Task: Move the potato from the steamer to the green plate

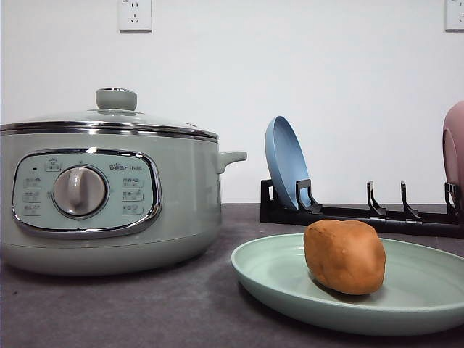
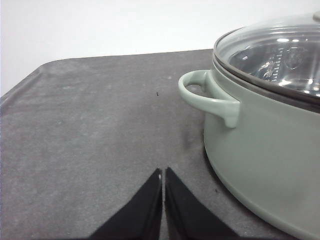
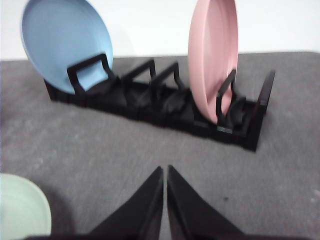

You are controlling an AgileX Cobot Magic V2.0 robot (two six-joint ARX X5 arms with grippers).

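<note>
Potato sits on green plate, steamer lid on; transfer looks done. L gripper & R gripper both closed tight, nothing held, low over table.

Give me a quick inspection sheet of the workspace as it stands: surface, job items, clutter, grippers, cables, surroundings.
Surface: dark grey tabletop, no spills seen.
Potato: resting on the green plate.
Steamer: glass lid on.
Clutter: black dish rack holding a blue plate and a pink plate, both on edge.
Left gripper: shut, empty, over bare table beside the steamer.
Right gripper: shut, empty, facing the rack.
Cables: nothing seen.
Surroundings: white wall with outlet.
</note>
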